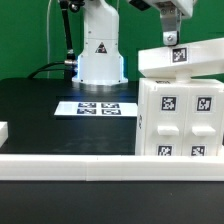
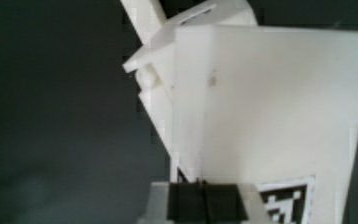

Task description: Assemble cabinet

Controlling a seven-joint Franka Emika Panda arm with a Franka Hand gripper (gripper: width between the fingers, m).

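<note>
While your claw (image 1: 172, 38) is shut on nothing above the white panel (image 1: 200, 62), tilted at upper right, the cabinet body (image 1: 180, 115) stands directly beneath on the desk (image 1: 30, 110). Step, judged: top fitting. Next you level, align, lower.

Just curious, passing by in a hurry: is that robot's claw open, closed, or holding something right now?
Gripper: closed on nothing; the white panel is tilted above the cabinet body.
</note>
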